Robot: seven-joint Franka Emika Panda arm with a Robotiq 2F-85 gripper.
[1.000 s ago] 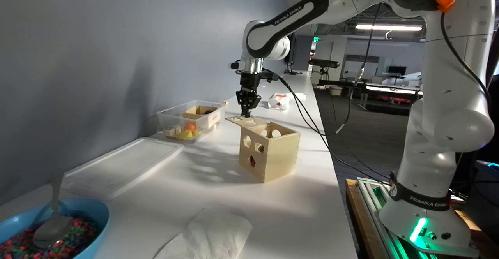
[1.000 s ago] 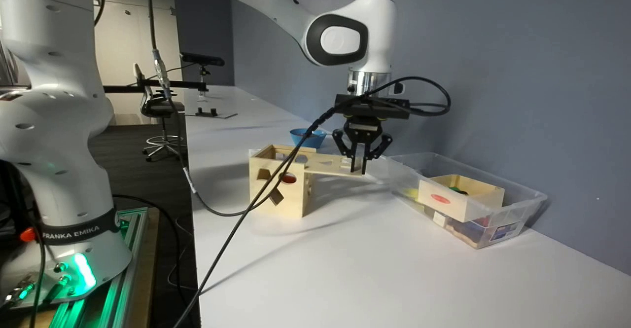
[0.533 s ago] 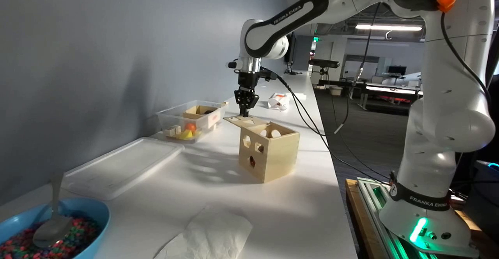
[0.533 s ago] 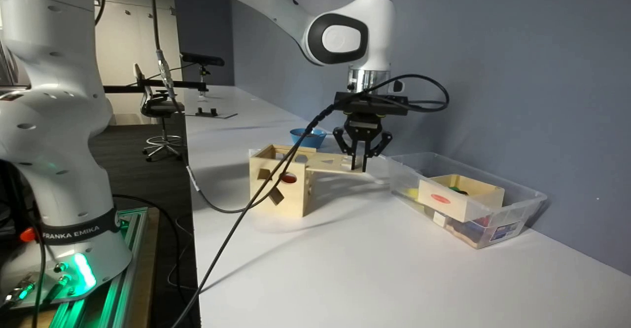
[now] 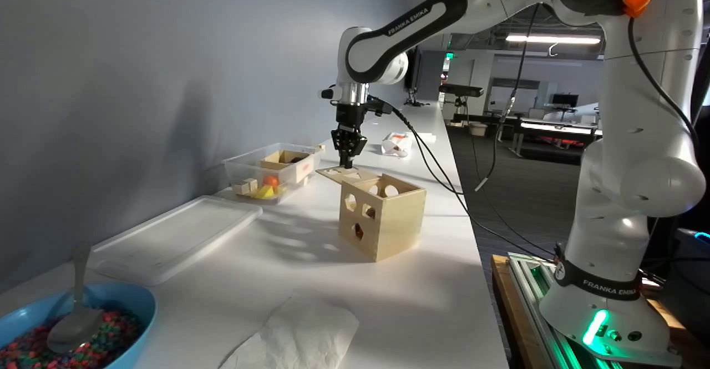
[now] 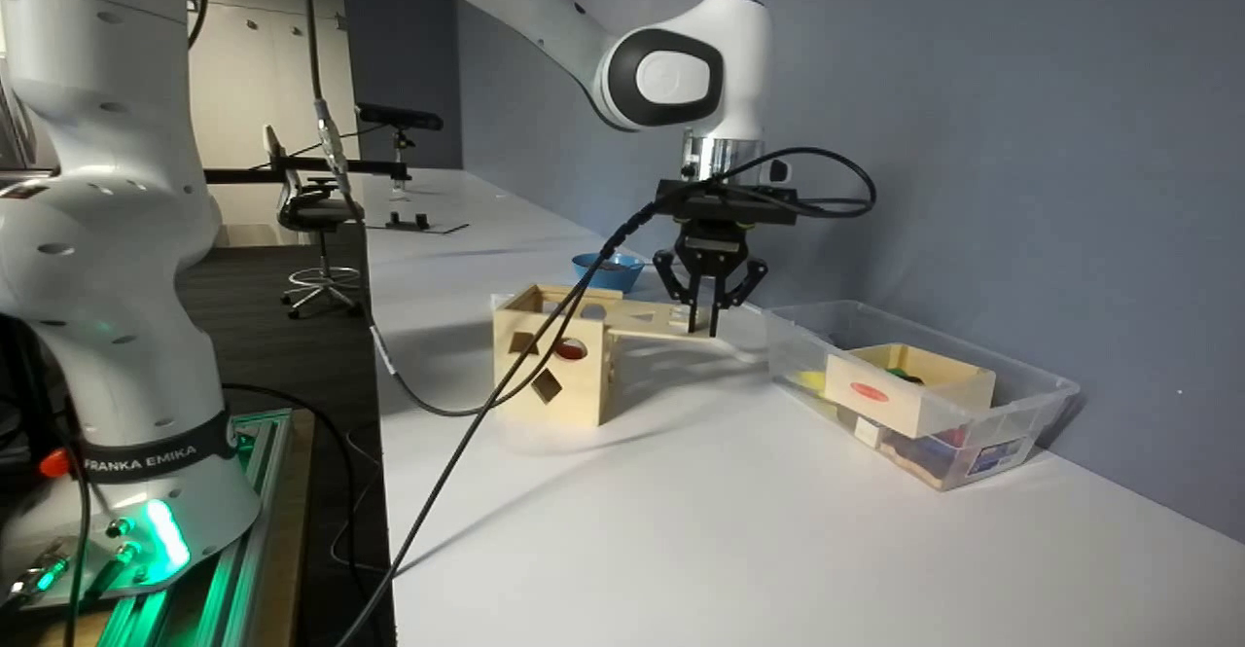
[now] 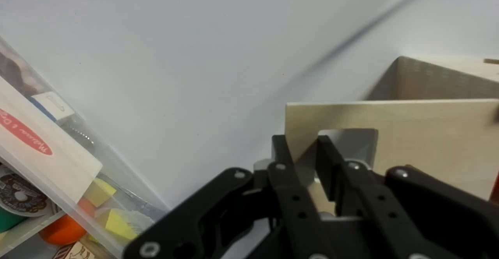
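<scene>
- We see the pincer (image 6: 702, 330) gripping the end strip of the wooden lid (image 7: 425, 142), which juts sideways from the top of the wooden box (image 5: 396, 219).
- This box stands on the long white surface (image 5: 427, 302), which runs beside a blue-grey wall (image 5: 166, 52).
- Near that wall we find a clear bin (image 6: 793, 341), a white plastic cover (image 5: 183, 236) and a blue bowl (image 5: 138, 302).
- Past the surface we make out dark flooring (image 5: 532, 197), a ceiling light (image 5: 553, 39) and, in an exterior view, an office chair (image 6: 321, 209).
</scene>
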